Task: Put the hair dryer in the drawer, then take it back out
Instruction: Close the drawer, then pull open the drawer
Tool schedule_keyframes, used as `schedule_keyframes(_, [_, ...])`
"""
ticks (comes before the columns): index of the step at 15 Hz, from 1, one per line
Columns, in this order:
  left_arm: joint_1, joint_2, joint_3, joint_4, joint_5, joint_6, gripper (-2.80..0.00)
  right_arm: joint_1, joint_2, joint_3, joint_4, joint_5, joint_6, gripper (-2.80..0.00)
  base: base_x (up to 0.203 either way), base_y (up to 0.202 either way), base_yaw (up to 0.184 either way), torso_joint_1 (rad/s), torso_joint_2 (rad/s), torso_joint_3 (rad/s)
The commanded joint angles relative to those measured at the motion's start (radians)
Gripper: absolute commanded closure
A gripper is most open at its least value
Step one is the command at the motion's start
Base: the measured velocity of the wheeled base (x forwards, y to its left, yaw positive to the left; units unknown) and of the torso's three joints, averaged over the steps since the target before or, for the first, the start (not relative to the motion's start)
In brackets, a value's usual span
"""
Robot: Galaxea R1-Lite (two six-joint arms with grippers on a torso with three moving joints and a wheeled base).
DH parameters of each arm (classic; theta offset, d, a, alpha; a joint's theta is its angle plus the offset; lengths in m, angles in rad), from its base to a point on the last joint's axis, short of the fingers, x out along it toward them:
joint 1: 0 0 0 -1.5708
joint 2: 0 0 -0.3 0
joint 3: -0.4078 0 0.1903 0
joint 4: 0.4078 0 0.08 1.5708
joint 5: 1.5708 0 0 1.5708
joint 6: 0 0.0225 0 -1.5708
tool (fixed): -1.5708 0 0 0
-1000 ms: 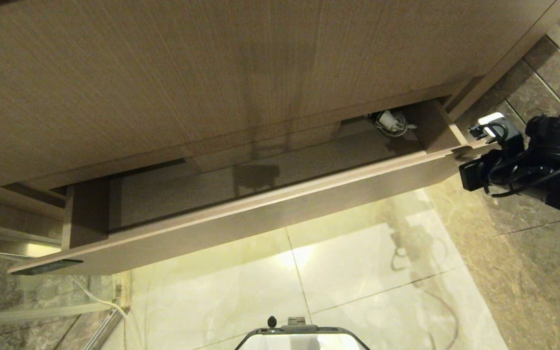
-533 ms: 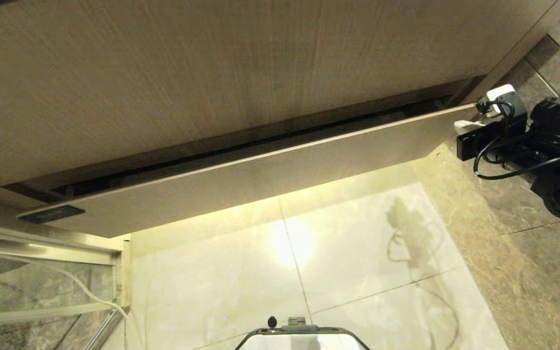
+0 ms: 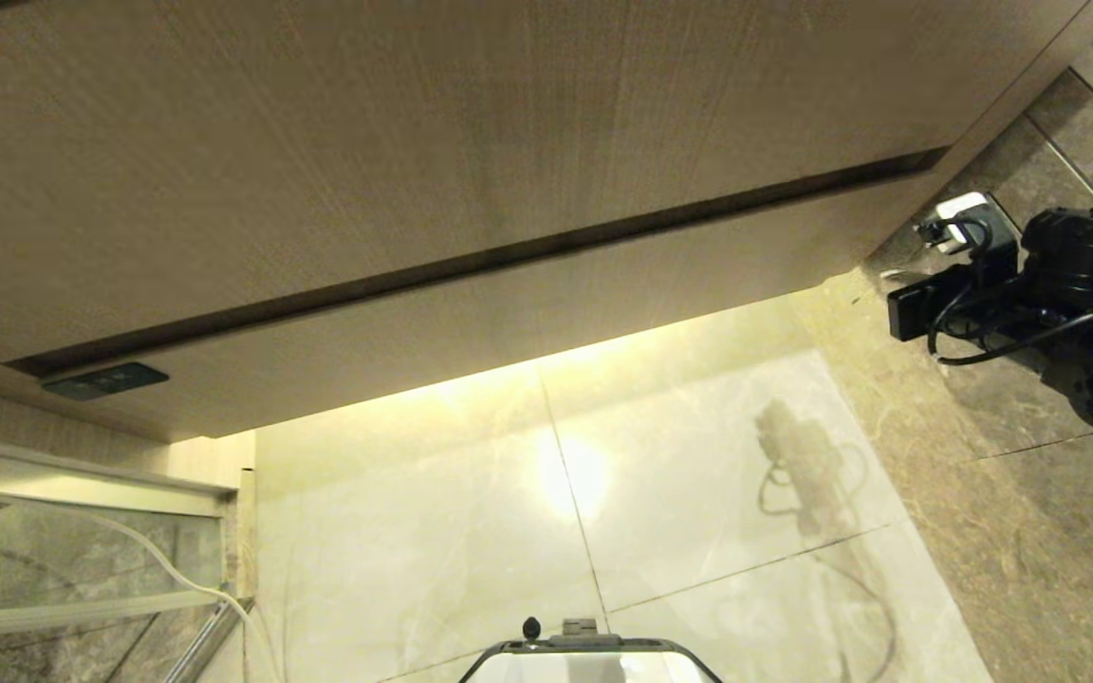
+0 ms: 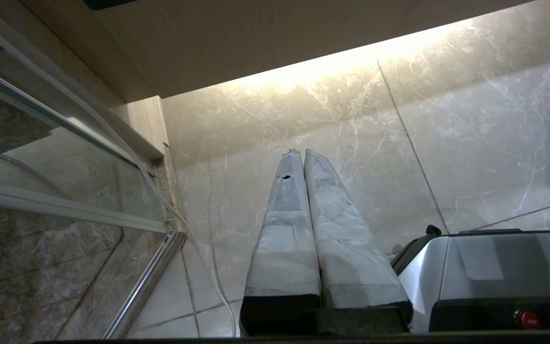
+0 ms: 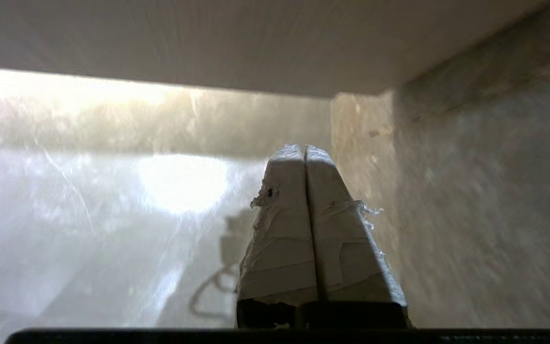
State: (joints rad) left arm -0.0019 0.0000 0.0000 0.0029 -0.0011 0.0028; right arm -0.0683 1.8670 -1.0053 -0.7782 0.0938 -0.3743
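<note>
The drawer point(image 3: 509, 313) is closed, its light wood front flush under the taller panel, with a dark label point(image 3: 105, 379) at its left corner. The hair dryer is hidden from every view. My right gripper point(image 3: 947, 223) hovers just off the drawer's right end, near the cabinet corner. In the right wrist view its taped fingers point(image 5: 284, 229) are pressed together with nothing between them, below the drawer's front point(image 5: 208, 43). My left gripper point(image 4: 302, 152) hangs parked over the floor, shut and empty.
The taller wood panel point(image 3: 414, 142) fills the space above the drawer. A glass door with a metal rail point(image 3: 82, 493) and a thin white cable point(image 3: 176, 569) lie at the left. Pale marble tiles point(image 3: 698, 493) meet dark stone floor point(image 3: 1030, 531). My base point(image 3: 584, 659) shows at the front.
The drawer slid from open, with a white cord bundle showing inside, to fully closed. My right gripper followed its right end in toward the cabinet, then drew back slightly.
</note>
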Motion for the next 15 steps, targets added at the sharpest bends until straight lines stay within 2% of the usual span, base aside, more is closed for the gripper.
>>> schedule_keyframes(1, [0.000,0.000,0.001,0.000,0.000,0.001,0.00,-0.001,-0.111,0.067,0.047,-0.001,-0.003,0.00,0.000,0.000,0.000,0.000,0.00,0.000])
schedule_keyframes(7, [0.000,0.000,0.001,0.000,0.000,0.001,0.00,0.001,-0.449,0.317,0.226,-0.003,0.008,0.00,0.000,0.000,0.000,0.000,0.00,0.000])
schedule_keyframes(12, [0.000,0.000,0.000,0.000,0.000,0.000,0.00,0.006,-0.928,0.622,0.297,-0.002,0.125,0.00,0.000,0.000,0.000,0.000,0.00,0.000])
schedule_keyframes(15, [0.000,0.000,0.002,0.000,0.000,0.000,0.00,0.022,-1.262,0.824,0.321,-0.004,0.160,0.00,0.000,0.000,0.000,0.000,0.00,0.000])
